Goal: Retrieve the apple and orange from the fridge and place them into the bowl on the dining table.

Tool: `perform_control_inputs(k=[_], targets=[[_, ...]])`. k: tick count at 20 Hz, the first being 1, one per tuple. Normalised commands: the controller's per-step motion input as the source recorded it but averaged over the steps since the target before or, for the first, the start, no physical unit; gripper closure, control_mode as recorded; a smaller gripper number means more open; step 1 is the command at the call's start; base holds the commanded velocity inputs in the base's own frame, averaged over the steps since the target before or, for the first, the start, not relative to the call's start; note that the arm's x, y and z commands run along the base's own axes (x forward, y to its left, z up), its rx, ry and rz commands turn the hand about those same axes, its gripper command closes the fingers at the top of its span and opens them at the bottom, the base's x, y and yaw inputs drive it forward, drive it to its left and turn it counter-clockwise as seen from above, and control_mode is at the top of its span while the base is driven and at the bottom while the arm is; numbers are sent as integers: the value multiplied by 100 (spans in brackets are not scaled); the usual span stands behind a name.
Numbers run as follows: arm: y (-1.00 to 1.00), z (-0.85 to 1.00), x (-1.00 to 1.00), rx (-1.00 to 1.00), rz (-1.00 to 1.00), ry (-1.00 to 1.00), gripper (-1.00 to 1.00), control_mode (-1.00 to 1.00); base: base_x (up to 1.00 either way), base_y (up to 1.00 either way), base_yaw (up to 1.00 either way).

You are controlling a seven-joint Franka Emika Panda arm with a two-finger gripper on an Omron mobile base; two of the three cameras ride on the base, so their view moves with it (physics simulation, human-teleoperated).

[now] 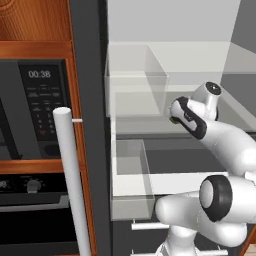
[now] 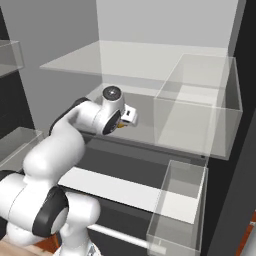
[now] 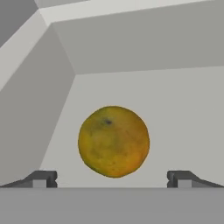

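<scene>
Left base view: the arm reaches into the open fridge [image 1: 95,150], its wrist over a clear shelf [image 1: 140,100]; the microwave [image 1: 35,107] sits in wood beside the fridge's white bar handle [image 1: 70,175].

Right base view: the gripper [image 2: 131,116] points deep into the white interior, a sliver of orange [image 2: 121,125] just below the hand, which the left view hardly reveals.

Hand view: the orange [image 3: 113,141] lies on the shelf floor [image 3: 183,113], centred ahead of and between the spread, empty jaws, apart from both fingertips [image 3: 43,178]; judged lined up for a straight advance and grasp
</scene>
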Motion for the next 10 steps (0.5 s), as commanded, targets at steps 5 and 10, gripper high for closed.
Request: perform_control_inputs(k=[5,10], targets=[[0,-20,35,0,0,0,-100,-100,0,0,0],[0,-26,20,0,0,0,-100,-100,0,0,0]])
